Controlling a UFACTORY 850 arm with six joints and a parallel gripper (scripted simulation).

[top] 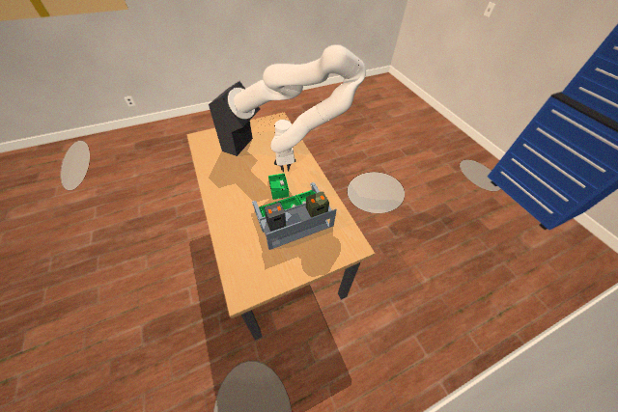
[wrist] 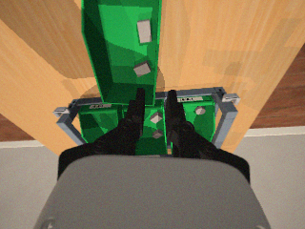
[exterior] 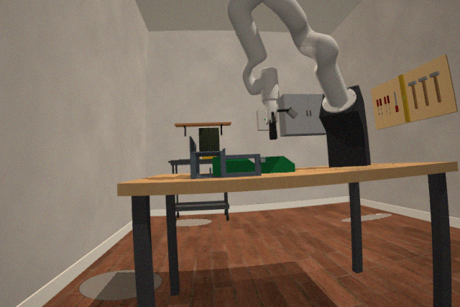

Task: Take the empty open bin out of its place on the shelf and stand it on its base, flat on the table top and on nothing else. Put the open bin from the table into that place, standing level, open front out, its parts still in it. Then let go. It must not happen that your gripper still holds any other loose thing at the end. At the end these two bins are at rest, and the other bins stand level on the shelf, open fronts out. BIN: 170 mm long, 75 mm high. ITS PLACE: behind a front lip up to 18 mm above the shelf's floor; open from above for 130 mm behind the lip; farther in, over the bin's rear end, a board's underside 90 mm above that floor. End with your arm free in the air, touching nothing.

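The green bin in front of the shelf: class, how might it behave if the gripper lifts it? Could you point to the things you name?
The green bin (top: 277,186) (exterior: 278,165) (wrist: 121,29) is probably stiff, as its thin walls stand straight. The small grey blocks (wrist: 144,31) inside look loose, so they may slide if it tilts.

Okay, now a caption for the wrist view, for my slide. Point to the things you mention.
Gripper fingers above a shelf (wrist: 228,125) of green bins.
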